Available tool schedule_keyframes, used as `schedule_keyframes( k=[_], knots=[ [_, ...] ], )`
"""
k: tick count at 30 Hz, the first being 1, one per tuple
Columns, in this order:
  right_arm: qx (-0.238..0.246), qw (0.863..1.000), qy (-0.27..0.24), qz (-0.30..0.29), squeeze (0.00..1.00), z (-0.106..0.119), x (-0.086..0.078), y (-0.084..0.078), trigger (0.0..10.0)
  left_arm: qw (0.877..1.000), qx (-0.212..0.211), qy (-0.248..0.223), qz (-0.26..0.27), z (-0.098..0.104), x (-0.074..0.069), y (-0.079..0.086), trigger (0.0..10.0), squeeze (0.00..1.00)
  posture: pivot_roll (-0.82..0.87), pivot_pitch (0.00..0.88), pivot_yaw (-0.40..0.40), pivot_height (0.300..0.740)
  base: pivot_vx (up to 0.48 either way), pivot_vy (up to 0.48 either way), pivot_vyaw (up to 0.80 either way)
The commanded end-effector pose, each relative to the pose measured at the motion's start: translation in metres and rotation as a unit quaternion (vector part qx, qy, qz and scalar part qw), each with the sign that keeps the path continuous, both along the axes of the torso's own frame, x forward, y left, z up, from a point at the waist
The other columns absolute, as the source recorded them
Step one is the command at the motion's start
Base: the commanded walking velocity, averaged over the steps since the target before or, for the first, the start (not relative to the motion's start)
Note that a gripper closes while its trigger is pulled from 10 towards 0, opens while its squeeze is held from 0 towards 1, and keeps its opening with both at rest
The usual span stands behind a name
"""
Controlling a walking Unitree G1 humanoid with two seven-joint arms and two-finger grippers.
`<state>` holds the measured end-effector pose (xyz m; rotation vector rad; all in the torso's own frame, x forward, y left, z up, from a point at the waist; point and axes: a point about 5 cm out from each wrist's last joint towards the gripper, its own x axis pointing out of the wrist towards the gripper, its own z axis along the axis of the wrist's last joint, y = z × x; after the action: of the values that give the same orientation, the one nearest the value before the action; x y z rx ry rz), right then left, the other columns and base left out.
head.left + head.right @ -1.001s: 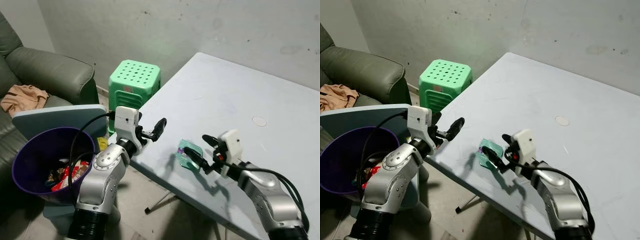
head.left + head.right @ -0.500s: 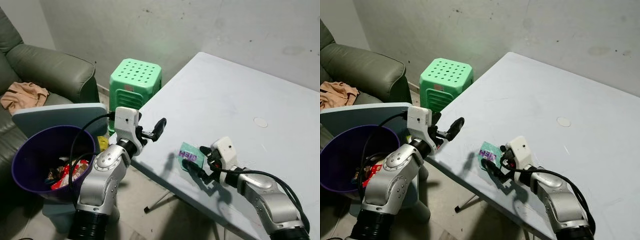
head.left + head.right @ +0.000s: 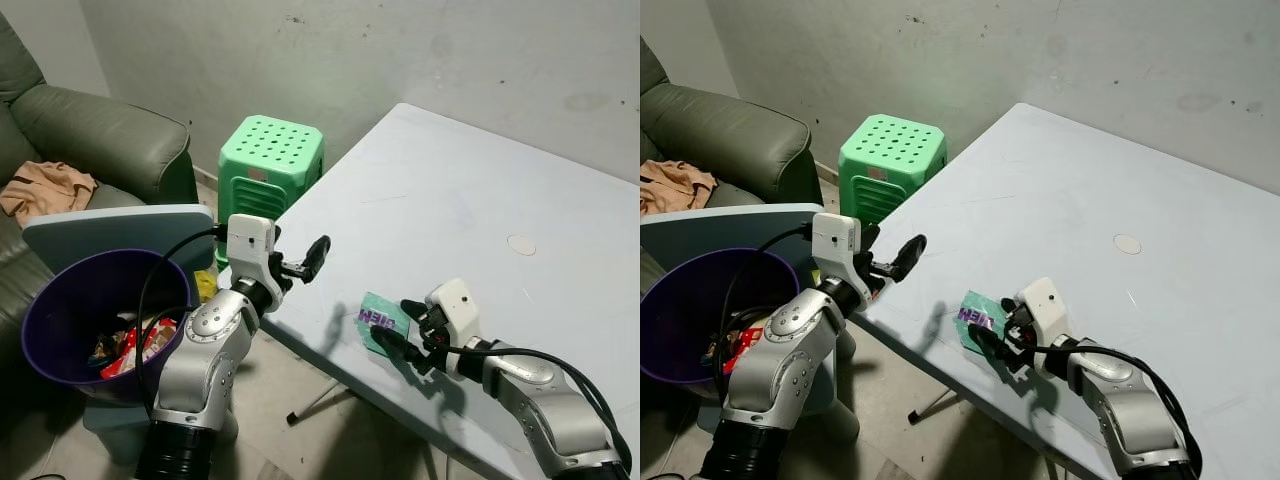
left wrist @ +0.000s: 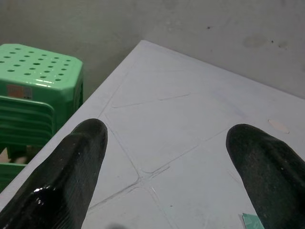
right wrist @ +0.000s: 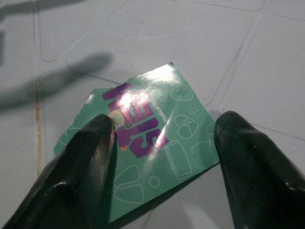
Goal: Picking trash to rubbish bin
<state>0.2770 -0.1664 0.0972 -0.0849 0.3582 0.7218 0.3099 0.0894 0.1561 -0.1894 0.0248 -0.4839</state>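
- Trash here is a teal wrapper with purple letters; in the left eye view it lies flat on the pale table, close to the near edge. A small round mark sits farther back on the table. A green stool stands beside the table corner, and a grey-green sofa with a beige cloth on it is at the far left.
- Also in the left eye view, the purple rubbish bin stands on a pale blue chair at the robot's left, with red and white packets inside. The chair's pale blue backrest stands up behind it. The left arm partly covers the bin's rim.
- In the right eye view, the right gripper is low at the wrapper's near edge, fingers apart, one to each side. The left gripper hangs in the air over the table corner and holds nothing.
- In the left wrist view, the two black fingers are spread wide, with bare table between them. The green stool is seen beyond the edge, and a tiny teal corner is cut off by the frame.
- In the right wrist view, the wrapper lies between the spread fingers. One finger overlaps its edge; whether it really touches, I cannot tell. The printed word is hard to read.
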Motion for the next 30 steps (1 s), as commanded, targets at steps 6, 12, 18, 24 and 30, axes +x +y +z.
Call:
schedule_keyframes(
  k=[6, 12, 18, 24, 30],
  knots=[
    [-0.018, 0.999, 0.048, -0.007, 0.00, -0.018, -0.010, -0.008, 0.4, 1.000, -0.009, -0.004, -0.001, 0.003, -0.002, -0.002, 10.0, 0.00, 0.00, 0.127, -0.105, 0.740, 0.000, 0.000, 0.00],
    [0.011, 0.999, -0.016, -0.026, 0.00, -0.004, 0.002, -0.010, 10.0, 1.000, -0.010, -0.005, -0.002, 0.004, -0.002, -0.003, 10.0, 0.00, 0.00, 0.120, -0.106, 0.740, 0.000, 0.000, 0.00],
    [0.058, 0.996, -0.069, -0.004, 0.00, 0.012, 0.002, -0.011, 10.0, 1.000, -0.009, -0.005, -0.004, 0.004, -0.002, -0.004, 10.0, 0.00, 0.00, 0.116, -0.106, 0.740, 0.000, 0.000, 0.00],
    [0.074, 0.993, -0.088, 0.000, 0.00, 0.015, 0.002, -0.011, 10.0, 1.000, -0.011, -0.007, -0.007, 0.005, -0.002, -0.005, 10.0, 0.00, 0.00, 0.108, -0.108, 0.740, 0.000, 0.000, 0.00],
    [0.086, 0.992, -0.086, 0.025, 0.00, 0.016, -0.002, -0.009, 10.0, 0.996, -0.007, -0.010, -0.093, 0.005, -0.018, -0.022, 10.0, 0.00, 0.00, 0.100, -0.105, 0.740, 0.000, 0.000, 0.00]
  ],
)
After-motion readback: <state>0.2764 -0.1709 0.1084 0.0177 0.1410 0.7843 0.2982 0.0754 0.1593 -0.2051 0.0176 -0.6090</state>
